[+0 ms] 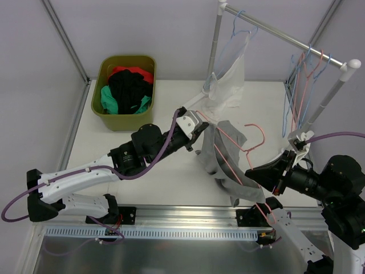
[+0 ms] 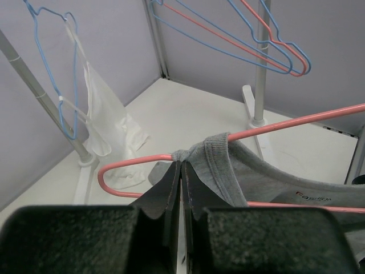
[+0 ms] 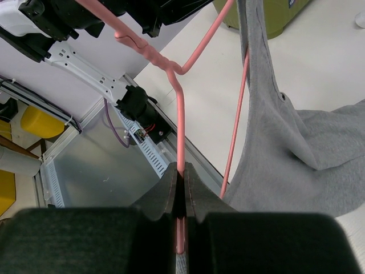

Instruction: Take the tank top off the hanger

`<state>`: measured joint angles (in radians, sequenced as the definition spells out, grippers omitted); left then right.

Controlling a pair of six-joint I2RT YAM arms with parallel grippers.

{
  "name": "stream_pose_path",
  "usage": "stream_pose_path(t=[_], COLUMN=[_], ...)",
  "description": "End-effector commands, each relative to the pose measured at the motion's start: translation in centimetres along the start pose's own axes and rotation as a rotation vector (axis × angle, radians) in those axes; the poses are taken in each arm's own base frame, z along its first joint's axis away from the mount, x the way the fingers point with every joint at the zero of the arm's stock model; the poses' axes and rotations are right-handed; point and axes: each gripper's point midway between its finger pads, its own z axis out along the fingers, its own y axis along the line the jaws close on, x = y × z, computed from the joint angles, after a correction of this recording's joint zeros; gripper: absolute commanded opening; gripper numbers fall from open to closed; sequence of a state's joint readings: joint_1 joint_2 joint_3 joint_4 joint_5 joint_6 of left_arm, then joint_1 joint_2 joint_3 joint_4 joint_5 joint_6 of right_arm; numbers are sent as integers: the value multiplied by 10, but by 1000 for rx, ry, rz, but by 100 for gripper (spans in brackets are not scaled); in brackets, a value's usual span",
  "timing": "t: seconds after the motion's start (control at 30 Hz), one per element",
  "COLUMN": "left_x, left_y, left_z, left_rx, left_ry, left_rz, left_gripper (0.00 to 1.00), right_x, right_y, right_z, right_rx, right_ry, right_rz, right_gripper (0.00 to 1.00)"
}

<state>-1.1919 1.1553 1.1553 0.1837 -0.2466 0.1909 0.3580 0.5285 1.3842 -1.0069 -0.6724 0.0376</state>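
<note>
A grey tank top point(image 1: 219, 154) hangs on a pink wire hanger point(image 1: 255, 140), held in the air over the middle of the table. My left gripper point(image 1: 201, 129) is shut on a bunched shoulder strap of the tank top point(image 2: 212, 161), right where the strap sits on the hanger's upper wire point(image 2: 131, 162). My right gripper point(image 1: 255, 178) is shut on the pink hanger, pinching one wire point(image 3: 180, 131) between its jaws on the hanger's shoulder, just below the hook's neck. In the right wrist view the tank top point(image 3: 285, 142) drapes to the right of the jaws.
A green bin point(image 1: 124, 91) of clothes stands at the back left. A clothes rail point(image 1: 285, 37) crosses the back right, with a white garment point(image 1: 231, 74) on a blue hanger and several empty blue and pink hangers point(image 1: 305, 85). The rail's posts stand on the table.
</note>
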Motion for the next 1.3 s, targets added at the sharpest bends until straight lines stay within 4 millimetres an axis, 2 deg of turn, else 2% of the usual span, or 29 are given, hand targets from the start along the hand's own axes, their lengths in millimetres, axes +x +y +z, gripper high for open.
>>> stream_pose_path(t=[0.0,0.1,0.13,0.27,0.37,0.5,0.67,0.77,0.8,0.87,0.9,0.93,0.97,1.0,1.03,1.07,1.1,1.17,1.2,1.27], left_x=[-27,-29,-27,-28,-21,-9,12,18,16,17,23,17,18,31,23,25,39,43,57,78], left_y=[7,26,43,88,115,133,140,122,116,86,73,45,29,13,0,-24,-37,-66,-74,-84], left_z=[-4,-8,-13,-32,-47,-64,-68,-61,-60,-51,-50,-45,-44,-47,-49,-54,-59,-70,-69,-69], left_rx=[-33,-137,-234,-474,-597,-672,-683,-574,-532,-351,-276,-111,-24,56,138,270,332,502,538,564], left_ry=[-81,-76,-67,-62,-51,-33,18,25,20,22,30,2,-12,-3,-55,-58,-41,-32,12,89], left_rz=[-44,-64,-74,-125,-171,-211,-279,-304,-315,-328,-329,-337,-339,-344,-353,-375,-388,-409,-421,-453], left_gripper=[0,0,0,0,0,0,0,0,0,0,0,0,0,0,0,0,0,0,0,0], right_x=[-16,-12,-9,11,16,15,10,5,-2,-9,-24,-37,-36,-57,-67,-72,-86,-97,-108,-117], right_y=[9,2,0,1,7,18,30,31,31,21,20,9,-4,0,-3,-1,1,8,12,21], right_z=[-2,1,2,6,1,-9,-19,-21,-21,-17,-16,-15,-5,-6,-5,-3,0,0,-1,-5], right_rx=[-34,-16,-20,-83,-109,-140,-169,-170,-171,-119,-103,-44,-17,-34,-35,-69,-121,-200,-234,-283], right_ry=[-60,-48,-41,10,-1,-38,-103,-153,-187,-242,-317,-381,-407,-510,-569,-613,-704,-781,-840,-885], right_rz=[-82,-70,-95,-113,-141,-195,-282,-327,-354,-346,-369,-320,-270,-295,-280,-224,-250,-214,-231,-247], right_gripper=[0,0,0,0,0,0,0,0,0,0,0,0,0,0,0,0,0,0,0,0])
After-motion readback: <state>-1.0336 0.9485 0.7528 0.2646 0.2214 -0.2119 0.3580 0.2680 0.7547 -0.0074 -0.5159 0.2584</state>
